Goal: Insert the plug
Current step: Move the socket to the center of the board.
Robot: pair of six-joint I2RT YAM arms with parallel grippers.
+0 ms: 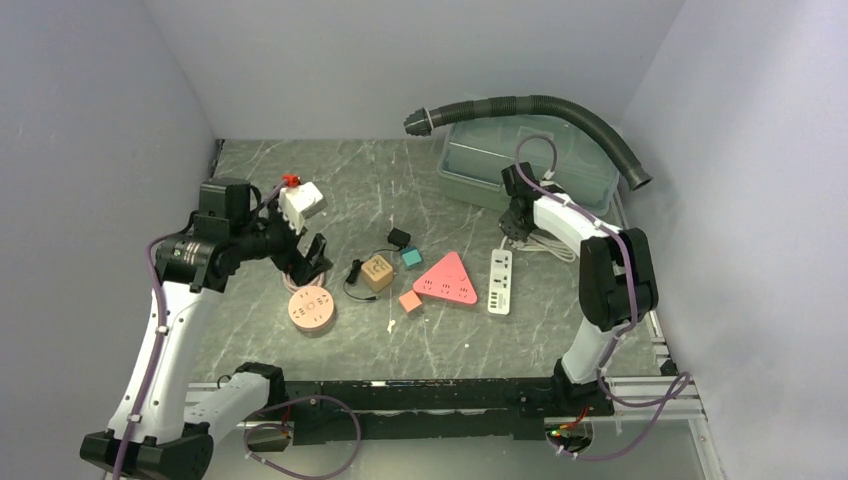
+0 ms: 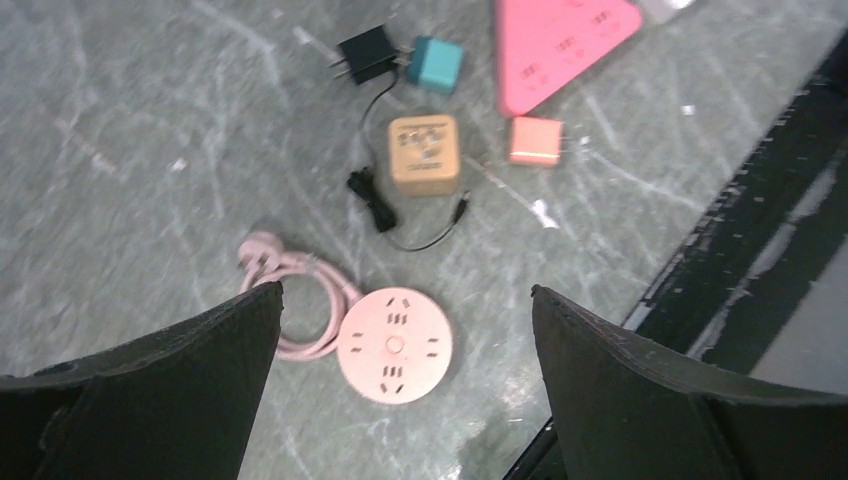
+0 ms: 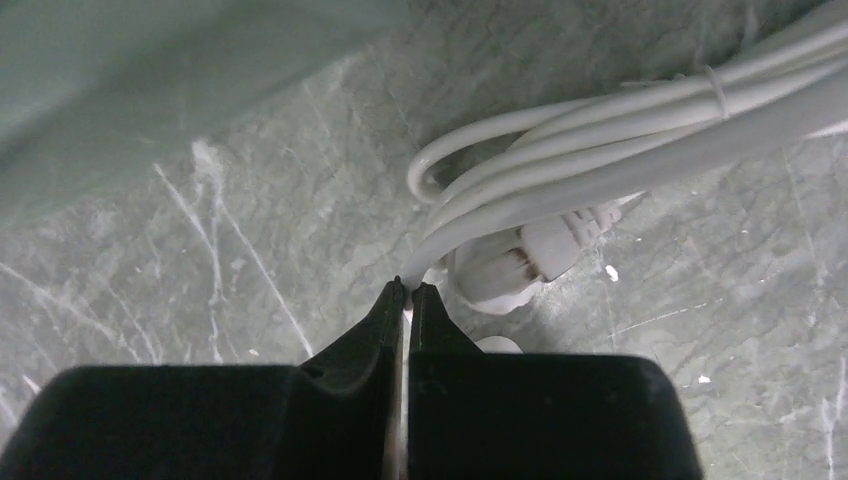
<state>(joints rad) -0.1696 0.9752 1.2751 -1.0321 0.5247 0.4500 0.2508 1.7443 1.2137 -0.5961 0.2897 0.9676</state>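
Observation:
A white plug (image 3: 505,268) lies on the marble table at the end of a bundled white cable (image 3: 600,170). My right gripper (image 3: 407,287) is shut on that cable just left of the plug; a thin white strand shows between the jaws. From above, the right gripper (image 1: 516,232) sits behind the white power strip (image 1: 500,282). My left gripper (image 2: 407,288) hangs wide open above a round pink socket (image 2: 394,345) and holds nothing. In the top view the left gripper (image 1: 312,262) is just behind that round pink socket (image 1: 311,309).
A pink triangular power strip (image 1: 447,279), a tan cube socket (image 1: 377,271), a black adapter (image 1: 399,238), a teal cube (image 1: 411,257) and a salmon cube (image 1: 409,301) lie mid-table. A clear lidded box (image 1: 480,160) and a black hose (image 1: 560,110) are at the back right.

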